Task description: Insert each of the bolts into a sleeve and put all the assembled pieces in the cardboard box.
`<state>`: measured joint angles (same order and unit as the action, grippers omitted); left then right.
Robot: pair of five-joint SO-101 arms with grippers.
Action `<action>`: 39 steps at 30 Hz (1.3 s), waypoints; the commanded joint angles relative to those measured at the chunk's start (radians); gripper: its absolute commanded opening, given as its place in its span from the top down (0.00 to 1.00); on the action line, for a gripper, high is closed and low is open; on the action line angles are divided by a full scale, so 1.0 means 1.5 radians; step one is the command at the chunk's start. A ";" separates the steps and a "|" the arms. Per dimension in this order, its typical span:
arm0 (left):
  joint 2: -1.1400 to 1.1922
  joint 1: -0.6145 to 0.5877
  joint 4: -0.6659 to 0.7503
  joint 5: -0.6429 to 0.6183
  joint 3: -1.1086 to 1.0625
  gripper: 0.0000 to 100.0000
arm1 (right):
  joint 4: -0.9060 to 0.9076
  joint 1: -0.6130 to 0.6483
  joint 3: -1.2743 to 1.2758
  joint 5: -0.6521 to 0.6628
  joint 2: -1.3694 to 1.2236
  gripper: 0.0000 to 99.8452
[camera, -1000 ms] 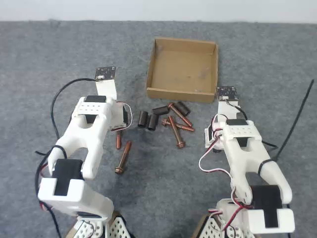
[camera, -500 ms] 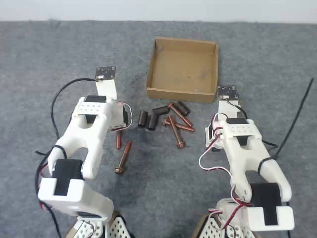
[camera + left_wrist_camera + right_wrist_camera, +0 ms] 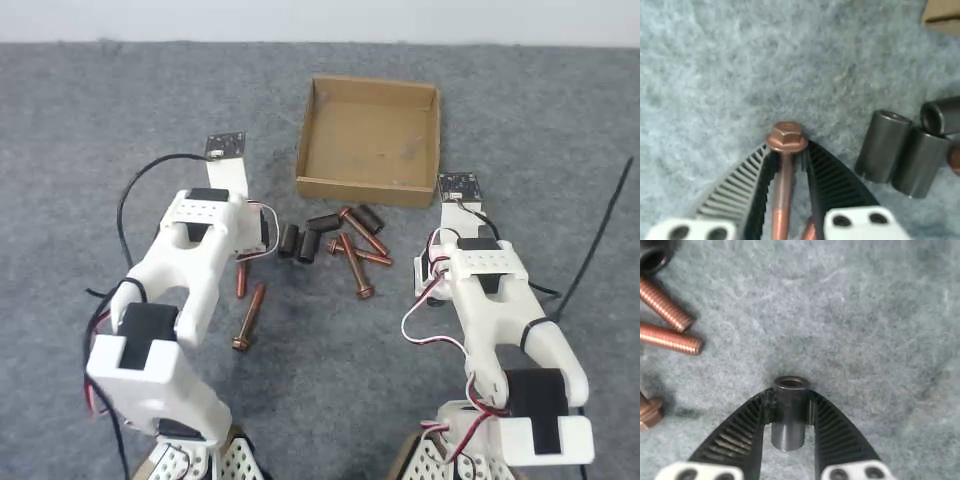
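left gripper [image 3: 786, 148] is closing on a bolt [image 3: 782, 192], just beside two loose sleeves [image 3: 885, 147]. right gripper [image 3: 790, 394] is closed around a sleeve [image 3: 788, 426] on the mat [image 3: 865, 315]. left arm [image 3: 190, 270] was shifted toward the cardboard box [image 3: 368, 187] since earlier.

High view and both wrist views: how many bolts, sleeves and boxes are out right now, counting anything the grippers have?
Bolts: 5, one between the left gripper's fingers
Sleeves: 5, one between the right gripper's fingers
Cardboard box: 1
Total: 11
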<state>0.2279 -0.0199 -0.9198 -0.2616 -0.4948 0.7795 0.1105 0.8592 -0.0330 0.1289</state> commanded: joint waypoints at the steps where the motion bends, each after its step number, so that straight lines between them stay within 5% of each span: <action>1: 0.008 0.010 0.002 -0.009 0.031 0.96 | -0.006 -0.003 -0.030 0.013 0.005 0.99; 13: -0.050 -0.025 -0.024 -0.007 0.014 0.99 | -0.007 -0.004 -0.030 0.012 0.006 0.99; 23: -0.157 -0.040 0.123 -0.011 -0.125 0.99 | -0.019 0.038 -0.117 0.011 0.002 0.99; 39: -0.158 -0.042 0.124 -0.011 -0.126 0.99 | -0.567 0.076 -0.147 0.012 -0.019 0.99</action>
<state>0.0667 -0.0752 -0.7572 -0.2708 -0.6912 0.0813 0.1918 0.7012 -0.0330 0.1059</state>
